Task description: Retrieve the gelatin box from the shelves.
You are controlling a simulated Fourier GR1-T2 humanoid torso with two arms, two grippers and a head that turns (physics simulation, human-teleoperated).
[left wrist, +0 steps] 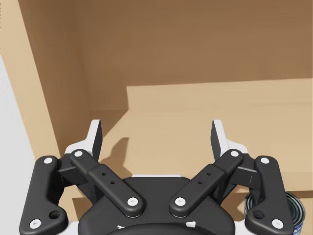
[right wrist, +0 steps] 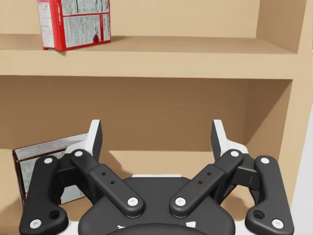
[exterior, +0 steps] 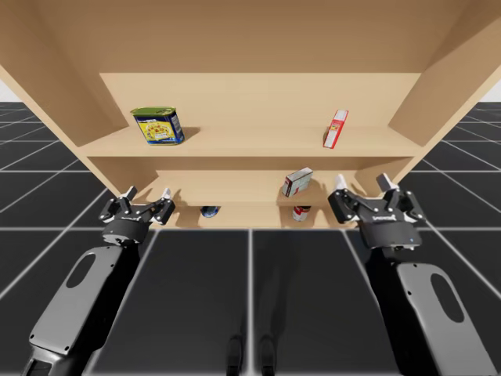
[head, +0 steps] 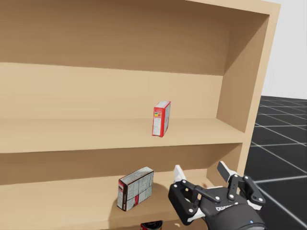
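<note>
High view: gelatin box (exterior: 337, 129), judged to be the red upright carton, stands at the right end of the upper shelf (exterior: 250, 146), well apart from a yellow-green tin (exterior: 159, 125) at the left. A grey-and-red carton (exterior: 297, 182) sits tilted on the lower shelf. My left claw (exterior: 147, 196) and my right claw (exterior: 362, 188) hang before the lower shelf, both spread wide and empty. Head view: the gelatin box (head: 161, 118) is thin, flat-faced cardboard near the shelf's front edge; the grey-and-red carton (head: 135, 188) is squatter. Left wrist view: my left claw (left wrist: 156, 137) gapes at bare matt wood, with a dark round can (left wrist: 293, 210) beside it. Right wrist view: my right claw (right wrist: 156, 137) is fully parted, with the gelatin box (right wrist: 73, 24) above and to its left. Advice: raise the right claw, shift it left, and pinch the narrow faces squarely; so light a carton probably topples if nudged.
</note>
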